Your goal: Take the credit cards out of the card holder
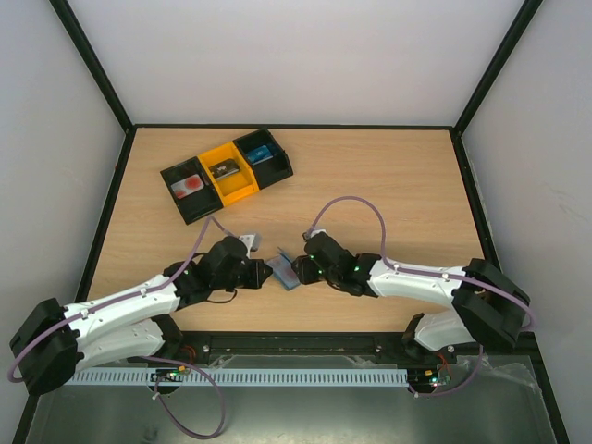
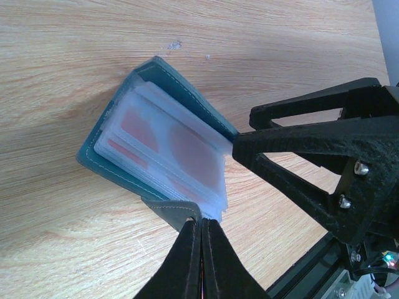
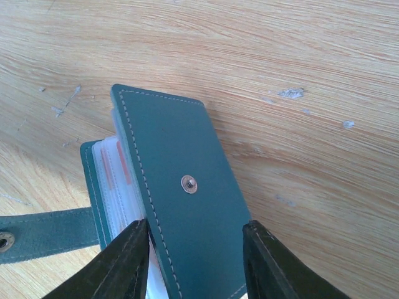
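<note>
The card holder (image 1: 285, 273) is a teal folding wallet held just above the table between both arms. My left gripper (image 2: 202, 223) is shut on its grey-green strap (image 2: 168, 208). My right gripper (image 3: 194, 228) is closing across the width of the snap-button cover (image 3: 181, 180), one finger on each long edge. The wallet gapes open, baring clear plastic sleeves. Red credit cards (image 2: 187, 149) show through those sleeves, still inside; their red edges (image 3: 107, 169) also peek out beside the cover. In the left wrist view the right gripper's black fingers (image 2: 299, 140) reach the wallet's right edge.
A black-and-orange three-compartment tray (image 1: 227, 171) stands at the back left, holding small items. The loose strap (image 3: 50, 233) trails left of the wallet. Black frame rails line the table edges, and both arm bases sit at the near edge.
</note>
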{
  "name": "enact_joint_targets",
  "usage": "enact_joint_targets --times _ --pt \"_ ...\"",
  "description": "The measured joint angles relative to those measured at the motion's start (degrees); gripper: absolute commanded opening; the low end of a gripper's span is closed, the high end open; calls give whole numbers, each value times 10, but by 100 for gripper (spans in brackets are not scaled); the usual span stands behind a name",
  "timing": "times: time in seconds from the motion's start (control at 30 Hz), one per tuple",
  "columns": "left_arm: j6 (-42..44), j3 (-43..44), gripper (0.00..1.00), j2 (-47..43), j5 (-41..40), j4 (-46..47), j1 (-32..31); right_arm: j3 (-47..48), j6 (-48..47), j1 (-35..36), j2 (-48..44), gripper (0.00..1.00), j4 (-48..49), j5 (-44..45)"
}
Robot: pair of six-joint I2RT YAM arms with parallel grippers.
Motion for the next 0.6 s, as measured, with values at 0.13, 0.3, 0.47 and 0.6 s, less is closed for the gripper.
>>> enact_joint_targets --times 0.13,0.3,0.47,0.6 --pt "0 -3 3 0 0 0 0 9 -7 0 14 28 1 1" --pt "0 -4 3 -2 0 1 0 10 -13 0 15 4 1 17" --pt "-3 -10 3 -3 -12 -3 0 11 -11 0 14 2 3 42" --pt "-5 -10 3 -3 -30 -22 0 11 2 0 9 2 -5 51"
